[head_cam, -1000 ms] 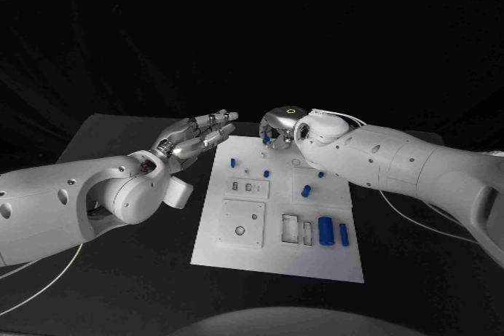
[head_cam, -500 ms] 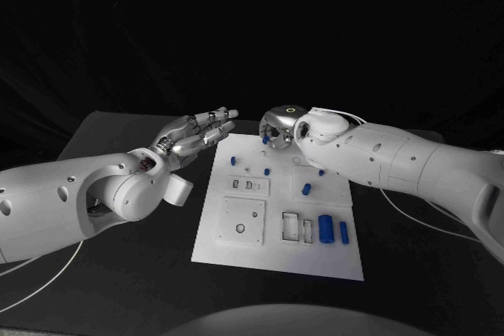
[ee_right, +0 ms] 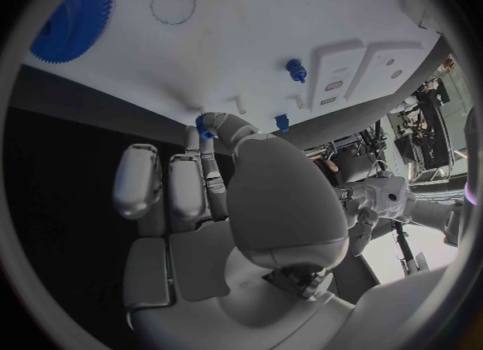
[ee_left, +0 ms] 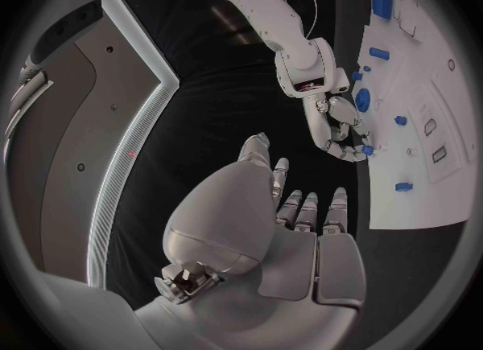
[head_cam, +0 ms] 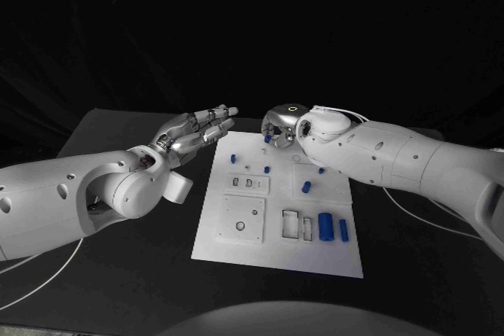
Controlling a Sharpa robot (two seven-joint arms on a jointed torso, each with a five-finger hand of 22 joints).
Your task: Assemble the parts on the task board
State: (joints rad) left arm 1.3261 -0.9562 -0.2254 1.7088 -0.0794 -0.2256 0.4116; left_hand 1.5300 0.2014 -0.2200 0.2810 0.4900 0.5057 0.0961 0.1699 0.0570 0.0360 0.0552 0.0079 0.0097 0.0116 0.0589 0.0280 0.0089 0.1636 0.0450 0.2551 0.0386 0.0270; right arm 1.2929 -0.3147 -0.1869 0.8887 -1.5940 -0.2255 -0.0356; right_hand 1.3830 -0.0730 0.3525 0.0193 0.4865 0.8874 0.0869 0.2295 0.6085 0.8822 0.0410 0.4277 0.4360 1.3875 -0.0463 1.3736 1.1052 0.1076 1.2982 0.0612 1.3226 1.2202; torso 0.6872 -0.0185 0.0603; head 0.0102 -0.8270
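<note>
The white task board (head_cam: 278, 257) lies in the middle of the black table. My right hand (head_cam: 280, 126) hovers over the board's far edge with its fingers curled down. It pinches a small blue part (ee_right: 204, 126) between thumb and fingertip, just above the board (ee_right: 262, 28). A blue gear (ee_right: 68, 17) lies on the board near that hand. My left hand (head_cam: 195, 135) is raised beside the board's far left corner, fingers stretched out and holding nothing. The left wrist view shows my right hand (ee_left: 337, 125) over the board (ee_left: 443, 84).
Two blue cylinders (head_cam: 325, 227) lie near the board's front right. Small blue pegs (head_cam: 306, 188) stand scattered over its far half. White slotted blocks (head_cam: 247, 184) and a square plate (head_cam: 242, 221) sit on the board's left half. Bare black table surrounds the board.
My left hand has stayed still. My right hand has stayed at the board's far edge with the small part in its fingers.
</note>
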